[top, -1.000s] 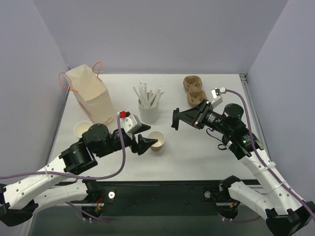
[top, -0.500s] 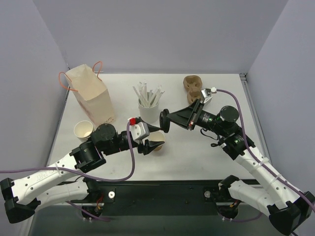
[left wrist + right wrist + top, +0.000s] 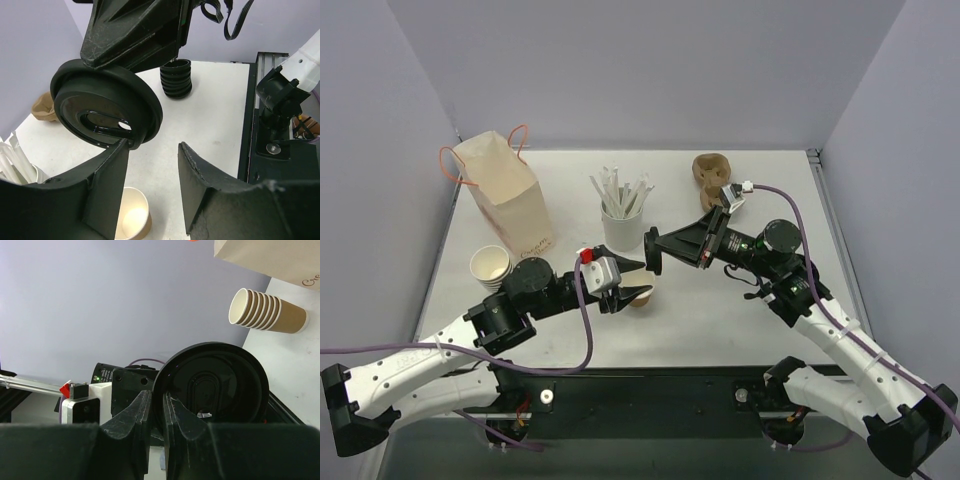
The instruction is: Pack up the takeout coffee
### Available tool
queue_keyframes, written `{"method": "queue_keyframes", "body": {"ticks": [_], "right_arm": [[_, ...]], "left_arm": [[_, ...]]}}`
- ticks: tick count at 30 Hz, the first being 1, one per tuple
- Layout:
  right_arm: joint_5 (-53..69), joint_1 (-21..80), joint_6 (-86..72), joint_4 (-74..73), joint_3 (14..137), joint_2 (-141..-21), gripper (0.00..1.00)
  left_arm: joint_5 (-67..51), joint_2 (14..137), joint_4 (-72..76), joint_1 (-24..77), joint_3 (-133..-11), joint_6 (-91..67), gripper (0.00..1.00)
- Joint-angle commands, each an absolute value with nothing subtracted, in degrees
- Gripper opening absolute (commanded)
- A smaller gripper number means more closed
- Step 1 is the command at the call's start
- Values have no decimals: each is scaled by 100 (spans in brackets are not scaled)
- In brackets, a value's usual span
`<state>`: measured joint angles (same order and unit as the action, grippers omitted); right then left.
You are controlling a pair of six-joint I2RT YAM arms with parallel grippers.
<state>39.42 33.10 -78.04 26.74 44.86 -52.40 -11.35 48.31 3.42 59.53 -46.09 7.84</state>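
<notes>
Found paper cup (image 3: 131, 221) upright and uncapped near table (image 3: 720, 320) centre. Noted left gripper (image 3: 153, 147) over it, jaws half spread either side, gripping nothing. Noted right gripper (image 3: 157, 399) pinched shut on rim of black lid (image 3: 215, 385), held on edge just at 1 o'clock of cup. Judged cup light, thin-walled, crushable at open mouth: advise gentle hold low on wall. Judged lid stiff, slick.

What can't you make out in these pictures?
Top view: the left end effector covers most of the open brown paper cup; contact unclear.
Top view: the stack of black plastic lids, seen from the left wrist, is missing, probably under the right arm.
Right wrist view: the round black plastic lid hides that cup; the tan paper bag is cropped.
</notes>
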Motion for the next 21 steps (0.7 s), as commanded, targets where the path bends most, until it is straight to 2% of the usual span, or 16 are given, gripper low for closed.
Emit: {"method": "queue_keyframes", "body": {"ticks": [1,10,21], "right_arm": [[4104,3357,-7866,3190,4500,-5159,8],[4104,3384,-8042,3375,4447,-5186,8],[4104,3410,-8060,3428,4386,-5203,8]], "left_arm": [[-1081,4685,782,5968,-4579,932,53],[-1134,4685,1090,5959,-4395,826,44],[-765,4702,1441,5968,-4272,870,45]]}}
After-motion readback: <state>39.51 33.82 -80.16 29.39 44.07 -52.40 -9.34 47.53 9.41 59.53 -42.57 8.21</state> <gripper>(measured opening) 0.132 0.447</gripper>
